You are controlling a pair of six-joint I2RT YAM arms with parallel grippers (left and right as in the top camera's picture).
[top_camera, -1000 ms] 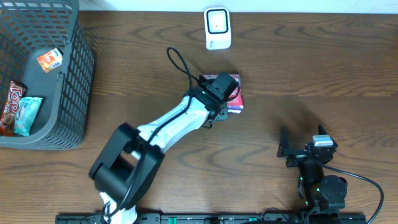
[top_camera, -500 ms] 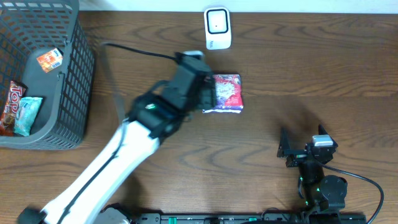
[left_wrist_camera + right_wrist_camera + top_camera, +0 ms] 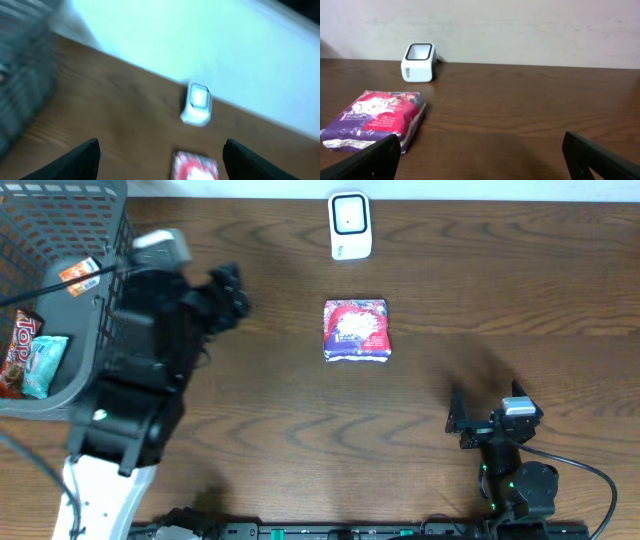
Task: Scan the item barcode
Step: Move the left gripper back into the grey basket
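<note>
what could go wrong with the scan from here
1. The red packet lies flat on the table, apart from the scanner, with neither gripper on it; its barcode may not face the scanner.
2. The left gripper hangs open beside the basket; it might snag the mesh.

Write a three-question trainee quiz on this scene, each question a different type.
1. True or false: the left gripper holds the red packet.
2. Fill in: the grey basket sits on the robot's ____ side.
3. Choose: the white scanner stands A) in the basket, B) on the table apart from the packet, C) on top of the packet.
Key: 1 false; 2 left; 3 B.
</note>
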